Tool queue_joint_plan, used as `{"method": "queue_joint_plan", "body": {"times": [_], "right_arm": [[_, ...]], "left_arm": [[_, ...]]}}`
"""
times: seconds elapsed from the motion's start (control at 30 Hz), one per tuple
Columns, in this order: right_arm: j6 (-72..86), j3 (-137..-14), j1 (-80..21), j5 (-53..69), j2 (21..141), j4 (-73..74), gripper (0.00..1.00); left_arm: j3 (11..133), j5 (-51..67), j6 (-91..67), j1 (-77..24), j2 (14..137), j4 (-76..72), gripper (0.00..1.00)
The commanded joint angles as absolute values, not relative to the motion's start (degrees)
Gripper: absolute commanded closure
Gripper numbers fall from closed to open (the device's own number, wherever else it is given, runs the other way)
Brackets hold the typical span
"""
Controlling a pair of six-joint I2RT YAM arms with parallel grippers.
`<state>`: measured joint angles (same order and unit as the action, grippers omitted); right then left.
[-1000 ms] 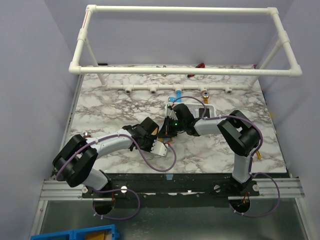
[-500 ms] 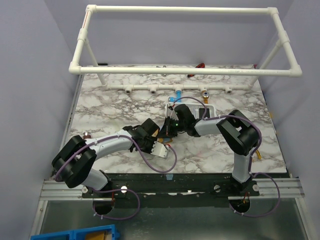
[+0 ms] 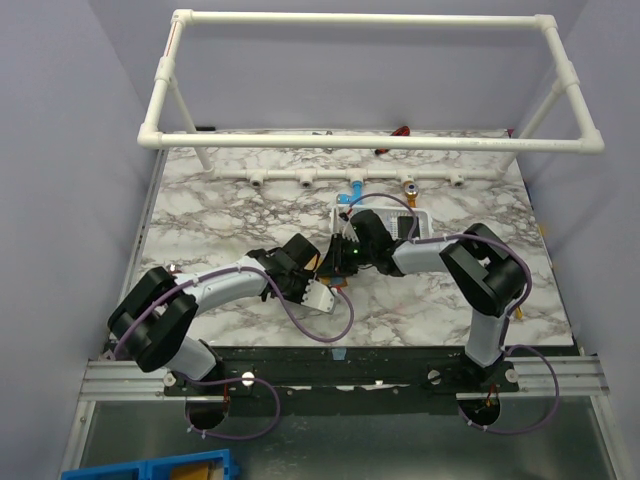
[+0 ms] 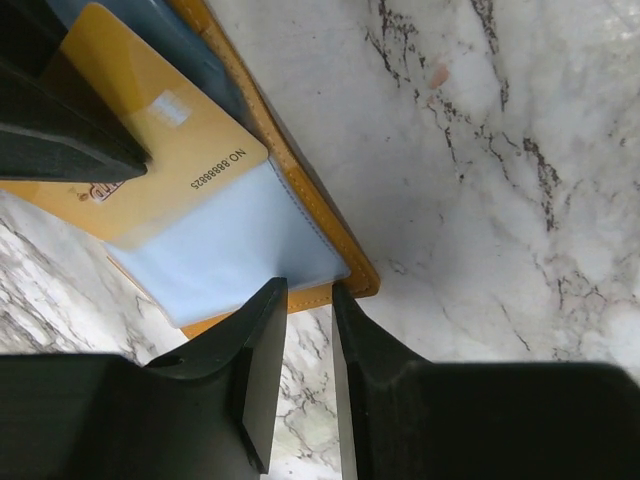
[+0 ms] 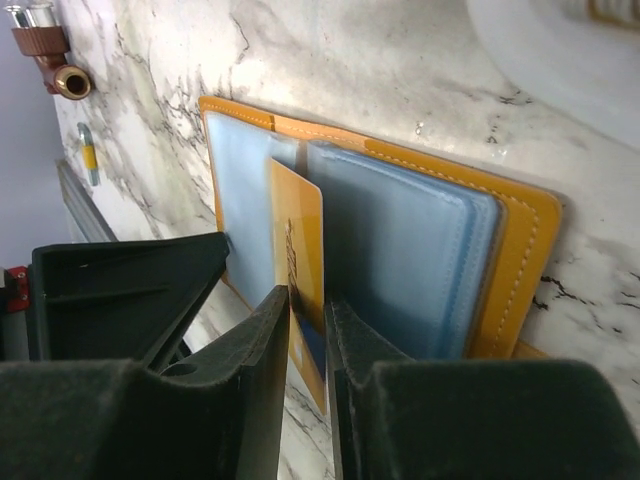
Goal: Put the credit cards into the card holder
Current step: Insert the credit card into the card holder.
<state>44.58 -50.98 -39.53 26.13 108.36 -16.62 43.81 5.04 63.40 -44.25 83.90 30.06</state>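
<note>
The orange card holder (image 4: 318, 210) lies open on the marble, its clear sleeves up; it also shows in the right wrist view (image 5: 525, 235) and, mostly hidden by the two wrists, in the top view (image 3: 318, 262). A yellowish-gold card (image 5: 298, 240) stands edge-on in a sleeve. My right gripper (image 5: 305, 305) is slightly open around this card. In the left wrist view the gold card (image 4: 150, 150) lies partly under a clear sleeve. My left gripper (image 4: 303, 295) is nearly closed, its tips resting at the holder's near edge. No other cards show.
A white mesh basket (image 3: 400, 218) stands just behind the right wrist; its rim shows in the right wrist view (image 5: 560, 40). A white pipe frame (image 3: 370, 142) spans the back. Small pipe fittings (image 3: 355, 183) line the far side.
The right wrist has shifted slightly to the right and away with the gold card. The left arm has barely moved.
</note>
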Motion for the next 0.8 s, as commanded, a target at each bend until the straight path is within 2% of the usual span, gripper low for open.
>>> {"method": "queue_joint_plan", "body": {"times": [0.0, 0.3, 0.63, 0.77], "right_arm": [[40.1, -49.2, -39.3, 20.9, 108.0, -7.0, 0.75], [39.1, -51.0, -39.3, 22.9, 106.8, -5.4, 0.76], [40.0, -51.4, -39.3, 27.7, 106.8, -8.1, 0.99], [41.4, -50.8, -39.3, 27.7, 107.1, -10.6, 0.99]], "left_arm": [[43.2, 4.0, 65.3, -43.7, 86.3, 28.3, 0.76], [43.1, 4.6, 65.4, -43.2, 86.4, 28.7, 0.77], [43.0, 4.9, 65.1, -43.1, 86.4, 28.6, 0.79], [43.2, 5.1, 65.1, -43.0, 86.6, 28.7, 0.79]]}}
